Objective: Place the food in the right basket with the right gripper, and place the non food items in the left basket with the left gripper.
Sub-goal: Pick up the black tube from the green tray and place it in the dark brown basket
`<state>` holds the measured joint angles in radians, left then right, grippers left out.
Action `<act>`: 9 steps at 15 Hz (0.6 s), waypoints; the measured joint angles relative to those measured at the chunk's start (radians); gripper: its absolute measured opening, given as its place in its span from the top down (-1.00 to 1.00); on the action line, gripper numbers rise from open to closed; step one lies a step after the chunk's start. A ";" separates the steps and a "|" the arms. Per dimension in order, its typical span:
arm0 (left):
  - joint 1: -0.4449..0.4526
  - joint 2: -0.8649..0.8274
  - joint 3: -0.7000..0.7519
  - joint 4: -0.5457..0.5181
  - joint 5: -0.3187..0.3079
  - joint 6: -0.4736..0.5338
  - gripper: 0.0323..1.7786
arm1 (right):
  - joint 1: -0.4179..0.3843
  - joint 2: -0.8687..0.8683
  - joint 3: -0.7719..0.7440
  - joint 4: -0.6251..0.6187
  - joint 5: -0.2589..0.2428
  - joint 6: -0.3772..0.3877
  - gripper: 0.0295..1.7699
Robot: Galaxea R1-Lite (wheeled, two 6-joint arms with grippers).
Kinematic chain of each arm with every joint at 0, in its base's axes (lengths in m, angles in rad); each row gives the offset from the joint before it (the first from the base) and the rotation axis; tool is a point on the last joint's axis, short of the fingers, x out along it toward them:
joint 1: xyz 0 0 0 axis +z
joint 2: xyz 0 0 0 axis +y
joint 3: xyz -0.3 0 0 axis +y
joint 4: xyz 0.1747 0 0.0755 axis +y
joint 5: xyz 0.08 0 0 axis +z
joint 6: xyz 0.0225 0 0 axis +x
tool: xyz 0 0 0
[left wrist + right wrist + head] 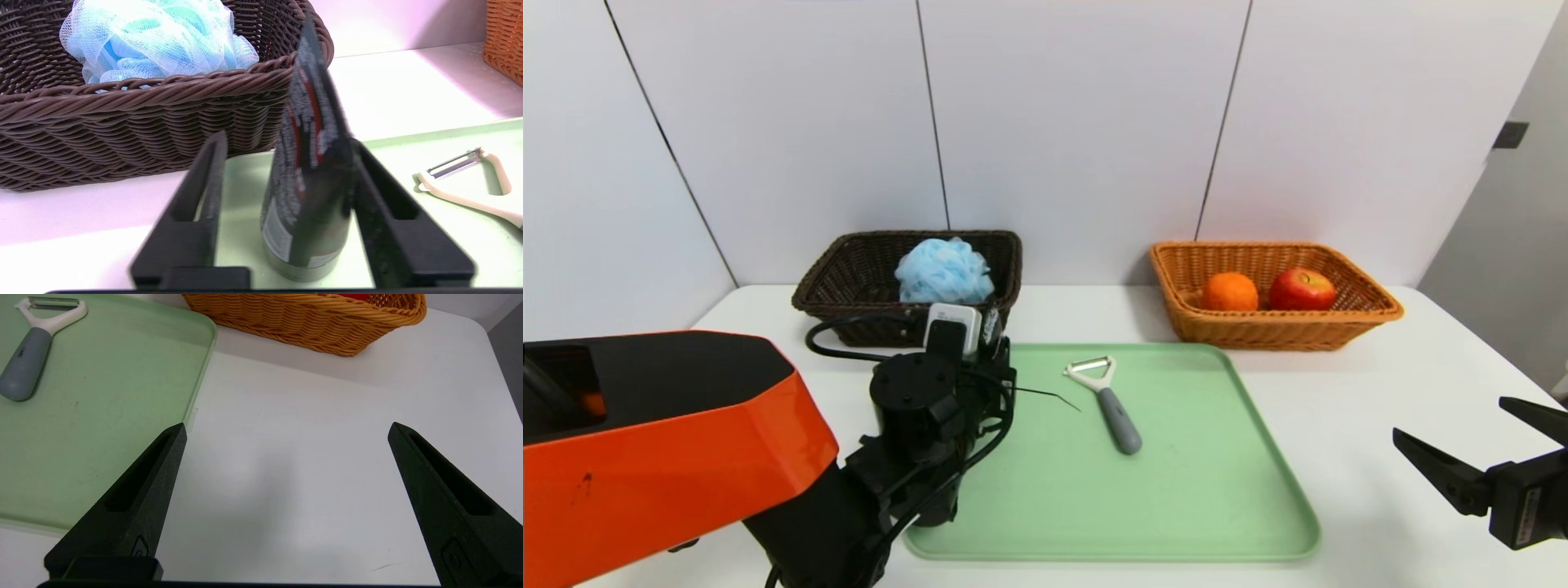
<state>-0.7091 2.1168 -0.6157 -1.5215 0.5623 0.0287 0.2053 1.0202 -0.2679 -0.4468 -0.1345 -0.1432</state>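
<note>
Pouf [944,271] in dark basket [849,278]; orange [1230,291], apple [1302,289] in tan basket [1364,306]; left pincer [286,151] half-closed around tube [308,175]; right pincer [286,430] released

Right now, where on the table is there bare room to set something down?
Bare patches: the white table between the green tray and the right gripper, and the strip between the dark basket and the orange basket. The tray's right half, beyond the peeler, is free. Crowded: the tray's left edge, where the left gripper brackets the black tube.
</note>
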 joint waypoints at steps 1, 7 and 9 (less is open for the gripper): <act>0.000 0.000 0.001 0.000 0.000 0.000 0.11 | 0.000 0.000 0.000 0.000 0.000 0.000 -0.92; -0.002 -0.004 0.005 0.001 0.000 0.000 0.74 | 0.000 0.001 0.001 0.005 0.000 -0.001 -0.92; -0.002 -0.015 0.016 0.002 -0.002 0.001 0.74 | 0.001 0.003 0.001 0.006 0.000 -0.001 -0.92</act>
<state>-0.7115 2.1017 -0.5998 -1.5196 0.5604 0.0294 0.2064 1.0232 -0.2668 -0.4406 -0.1345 -0.1438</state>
